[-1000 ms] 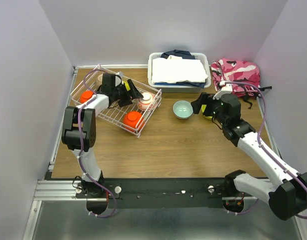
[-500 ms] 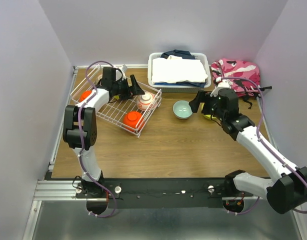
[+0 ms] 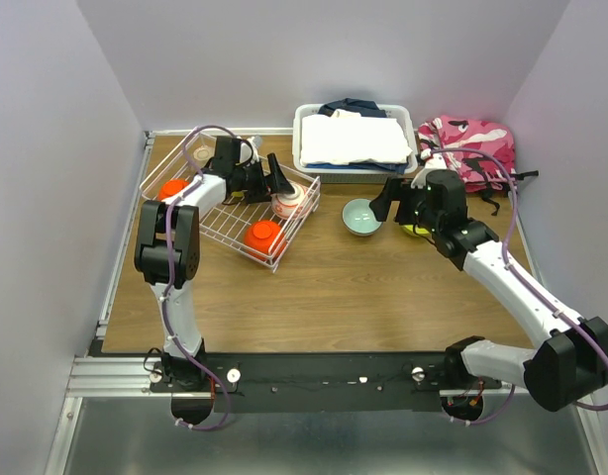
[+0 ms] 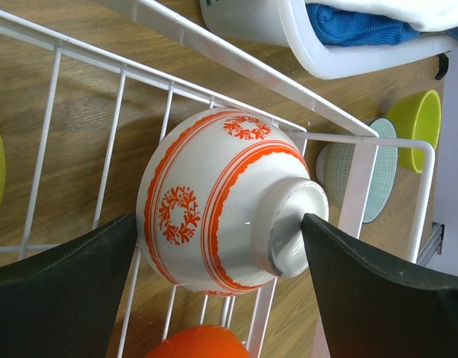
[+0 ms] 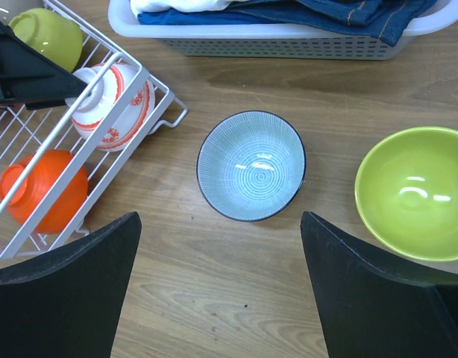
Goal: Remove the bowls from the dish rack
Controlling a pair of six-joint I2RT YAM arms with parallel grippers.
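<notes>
The white wire dish rack (image 3: 217, 220) stands at the back left. Inside it are two orange bowls (image 3: 172, 189) (image 3: 263, 236), a lime-yellow bowl (image 5: 46, 36) and a white bowl with a red pattern (image 4: 214, 194) lying on its side in the corner. My left gripper (image 4: 218, 220) is open, one finger on each side of that white bowl, the right fingertip at its foot. On the table sit a pale grey-blue bowl (image 5: 251, 165) and a lime bowl (image 5: 412, 192), both upright. My right gripper (image 5: 220, 224) hovers open above the table just to the right of the pale bowl, holding nothing.
A white plastic bin (image 3: 354, 139) of folded cloth stands at the back centre, close behind the pale bowl. A pink camouflage cloth (image 3: 467, 148) lies at the back right. The rack's corner rim (image 4: 348, 138) stands between the white bowl and the pale bowl.
My left gripper has moved right along the rack until its open jaws straddle the white patterned bowl. My right gripper has drifted a little back and left, toward the pale bowl.
</notes>
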